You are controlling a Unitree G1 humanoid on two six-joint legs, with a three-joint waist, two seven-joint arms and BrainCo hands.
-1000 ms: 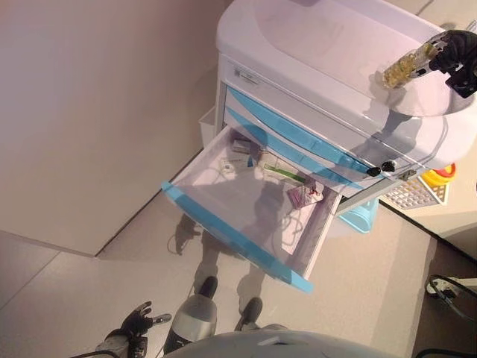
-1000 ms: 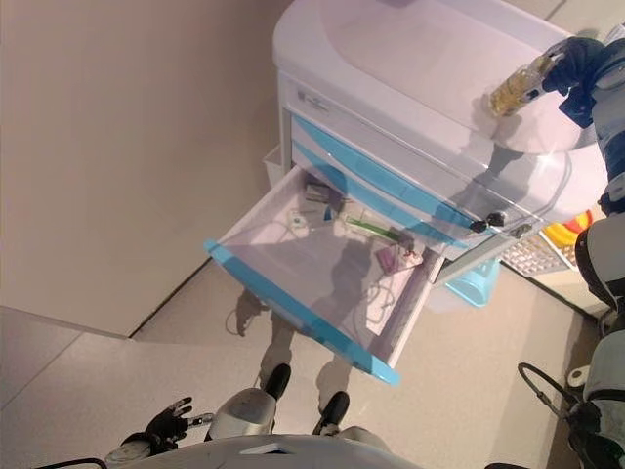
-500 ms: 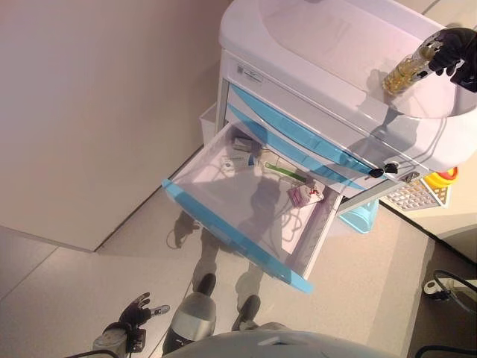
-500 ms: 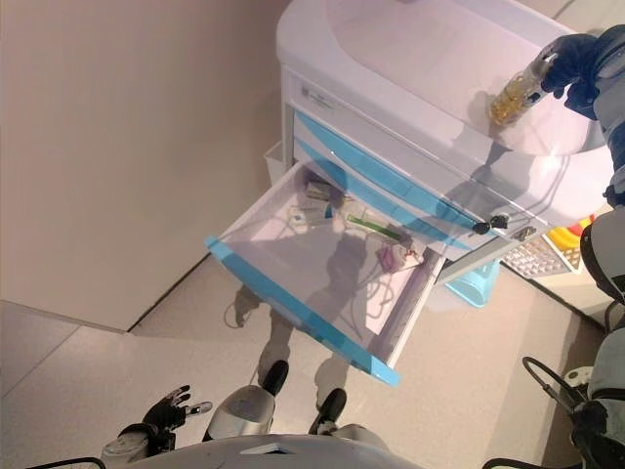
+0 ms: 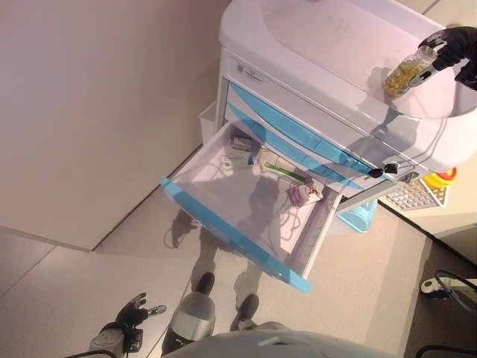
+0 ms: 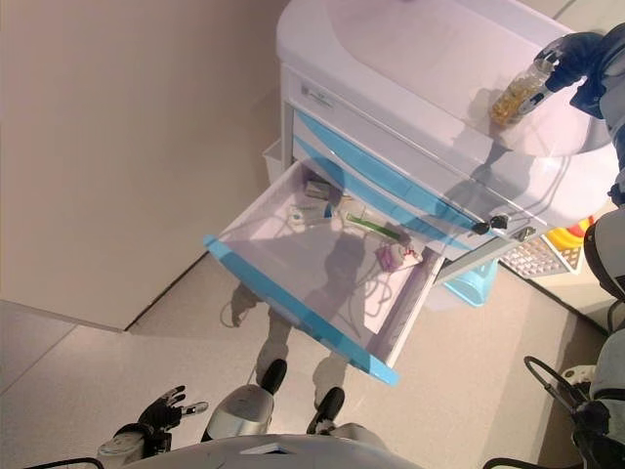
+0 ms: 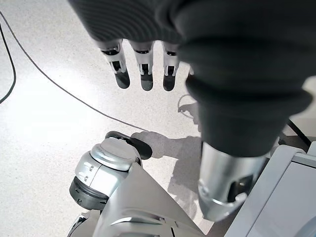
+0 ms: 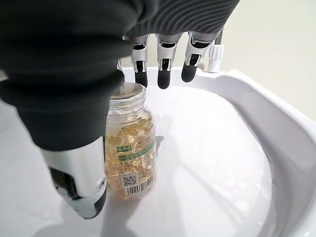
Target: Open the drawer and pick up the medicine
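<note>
Item, for your record: medicine bottle (image 8: 129,143) standing upright on the cart's white worktop (image 5: 320,45), drawer (image 5: 246,201) open below, your right hand (image 8: 74,74) beside it, fingers (image 8: 163,74) relaxed, thumb alongside, not gripping; left hand (image 7: 237,74) low, empty.

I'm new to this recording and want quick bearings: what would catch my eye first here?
The wide-open drawer of the white and blue medical cart, with small packets scattered at its back. Then the clear bottle of yellow capsules standing on the cart's white top, the right hand beside it with straight fingers and the thumb alongside it. The left hand hangs open low near the floor.
</note>
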